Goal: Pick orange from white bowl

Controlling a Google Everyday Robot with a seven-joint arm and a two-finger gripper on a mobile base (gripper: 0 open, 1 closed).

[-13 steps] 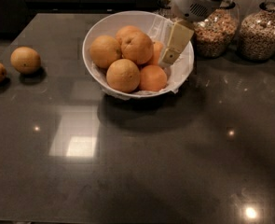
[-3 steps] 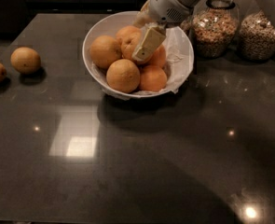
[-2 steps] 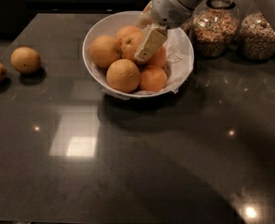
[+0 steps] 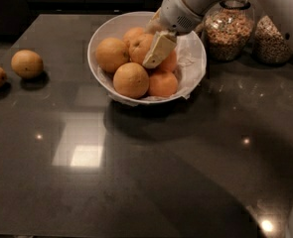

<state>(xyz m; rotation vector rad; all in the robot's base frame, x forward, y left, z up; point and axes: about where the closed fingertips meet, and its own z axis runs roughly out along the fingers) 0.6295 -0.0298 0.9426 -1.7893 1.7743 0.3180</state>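
Several oranges (image 4: 131,80) fill the white bowl (image 4: 102,31) at upper centre. The gripper (image 4: 158,51) sits over the middle orange (image 4: 140,47), partly hiding it; it is partly open. Its arm, cut off at the top edge, overlaps a glass jar of nuts (image 4: 228,31).

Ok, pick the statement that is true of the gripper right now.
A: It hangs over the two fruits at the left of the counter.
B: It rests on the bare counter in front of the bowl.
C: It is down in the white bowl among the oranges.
C: the gripper sits within the rim of the white bowl, its tip against the oranges piled there.
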